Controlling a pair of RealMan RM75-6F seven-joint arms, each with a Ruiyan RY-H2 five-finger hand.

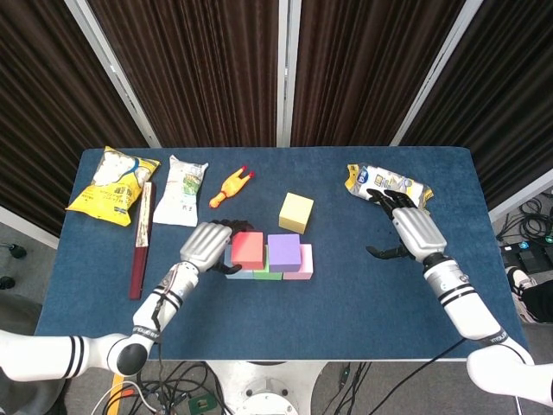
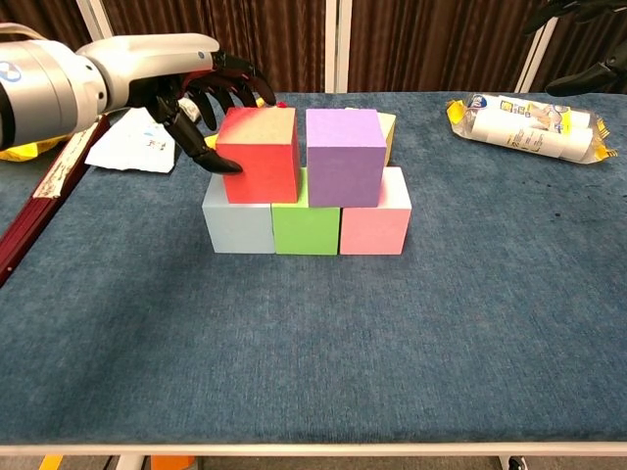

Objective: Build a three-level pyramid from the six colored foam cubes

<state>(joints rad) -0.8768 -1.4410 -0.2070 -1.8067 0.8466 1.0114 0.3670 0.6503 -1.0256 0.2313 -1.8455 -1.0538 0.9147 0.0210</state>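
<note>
The second level is being finished: near the centre of the chest view the left hand [image 2: 201, 93] grips the red cube [image 2: 259, 154] between thumb and curled fingers, resting it on the light blue cube [image 2: 237, 223] and green cube [image 2: 306, 225], just beside the purple cube [image 2: 344, 157], which sits over the green and pink cube [image 2: 375, 223]. The right hand [image 1: 409, 226], at the right of the head view, hangs empty with fingers loosely apart. Judging from this, the next move calls for letting go of the red cube without nudging it, then fetching the yellow cube [image 1: 296, 212], just above the stack in the head view, to cap the top.
</note>
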